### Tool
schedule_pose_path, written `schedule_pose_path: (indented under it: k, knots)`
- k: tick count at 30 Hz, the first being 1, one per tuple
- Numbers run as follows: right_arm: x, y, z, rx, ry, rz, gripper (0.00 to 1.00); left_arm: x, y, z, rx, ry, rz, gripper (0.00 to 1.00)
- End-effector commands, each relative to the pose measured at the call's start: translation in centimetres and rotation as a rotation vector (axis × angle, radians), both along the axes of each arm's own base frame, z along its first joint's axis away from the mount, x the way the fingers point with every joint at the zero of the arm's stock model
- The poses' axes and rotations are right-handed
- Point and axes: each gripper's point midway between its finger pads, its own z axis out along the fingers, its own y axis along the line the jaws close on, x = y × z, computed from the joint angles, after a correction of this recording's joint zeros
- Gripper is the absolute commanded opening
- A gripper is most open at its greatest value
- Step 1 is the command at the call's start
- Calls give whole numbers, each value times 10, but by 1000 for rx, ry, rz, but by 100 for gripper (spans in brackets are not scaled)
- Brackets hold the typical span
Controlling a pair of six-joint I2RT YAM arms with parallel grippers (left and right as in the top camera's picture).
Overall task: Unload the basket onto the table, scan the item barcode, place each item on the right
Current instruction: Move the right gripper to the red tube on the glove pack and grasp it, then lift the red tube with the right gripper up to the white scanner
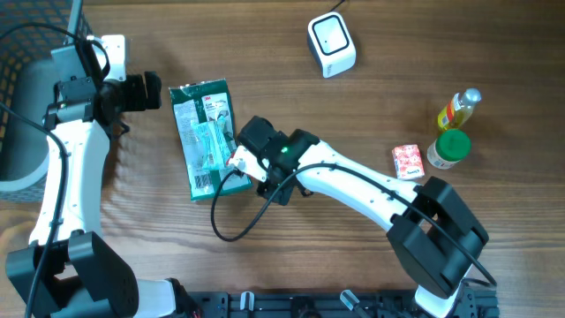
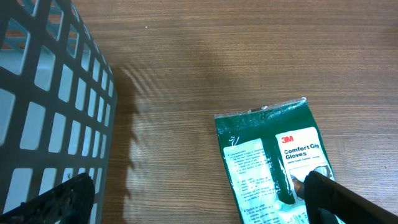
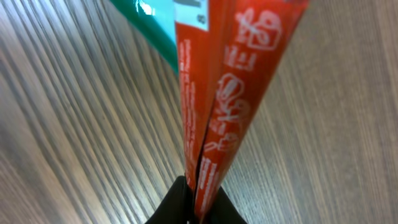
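Wood worktop (image 1: 353,106), mostly bare in the middle and along the top. Dark mesh basket (image 2: 50,93) fills the far left corner, its wall close beside the left arm. Green glove pack (image 1: 205,137) lies flat left of centre, long edges running front to back; its top edge is near the left tool (image 1: 150,91). That tool is released, jaws wide, not touching the pack or anything else.

The right arm reaches in from the front right, and the right tool (image 1: 240,162) sits at the pack's right edge. It is clenched on a red packet (image 3: 211,93), pinching it at one end; the packet sticks out left toward the pack, with the pack's green corner just behind it. A black cable (image 1: 229,221) on the right arm hangs in a loop above the worktop.

White scanner (image 1: 331,44) sits near the top edge, well apart from the packet, with open wood between them. At the right side, close together: yellow bottle (image 1: 459,108), green-lidded jar (image 1: 450,148), small red-and-white box (image 1: 407,162). There is free room above and left of the scanner.
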Motion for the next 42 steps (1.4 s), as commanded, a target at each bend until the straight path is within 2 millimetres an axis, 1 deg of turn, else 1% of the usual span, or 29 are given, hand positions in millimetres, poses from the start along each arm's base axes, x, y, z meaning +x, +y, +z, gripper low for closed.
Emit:
schedule_pose_path:
  k: [1,3,5,6,7,9,10,11,12,13,14,15,16,17,18,19,22,24,26,27,29,33,36,42]
  knots:
    - [-9,-5,-26,-15,17,66,13,2,0,12,7,-30,-15,100]
    - [-9,-5,-33,-3,9,65,14,2,0,12,6,-30,-14,100]
    - [-14,2,-35,41,30,72,14,2,0,12,6,-30,-14,100]
    - [-19,9,-34,81,60,83,20,2,0,12,6,-30,-14,100]
    - [-20,11,-33,94,66,86,23,2,0,12,6,-30,-14,100]
    - [-16,10,-33,84,48,81,25,2,0,12,7,-30,-14,100]
    - [-12,9,-33,75,30,53,25,2,0,12,7,-30,-15,100]
    - [-5,10,-29,76,16,-21,26,2,0,12,6,-30,-14,100]
    - [1,13,-21,90,8,-89,28,2,0,12,6,-30,-14,100]
    - [7,19,-5,124,0,-144,31,2,0,12,6,-30,-14,100]
    - [14,23,13,155,-21,-164,34,2,0,12,6,-30,-14,100]
    - [19,24,26,170,-43,-168,36,2,0,12,6,-30,-14,100]
    - [22,22,37,176,-62,-176,38,2,0,12,6,-30,-14,100]
    - [26,16,46,172,-84,-190,45,2,0,12,6,-30,-14,100]
    - [28,7,50,156,-94,-205,52,2,0,12,6,-30,-14,100]
    - [29,-1,50,134,-92,-219,54,2,0,12,6,-30,-14,100]
    - [27,-34,36,44,-29,-270,56,2,0,12,6,-30,-14,100]
    - [26,-46,21,24,12,-285,53,2,0,12,6,-30,-14,100]
    - [20,-45,8,39,51,-232,49,2,0,12,7,-30,-14,100]
    - [17,-45,-5,36,64,-214,46,2,0,12,6,-30,-14,100]
    - [14,-46,-19,22,81,-212,46,2,0,12,7,-30,-14,100]
    - [7,-48,-37,4,120,-201,46,2,0,12,6,-30,-14,100]
    - [2,-37,-39,53,163,-202,45,2,0,12,6,-30,-14,100]
    - [4,-35,-39,65,155,-200,45,2,0,12,6,-30,-14,100]
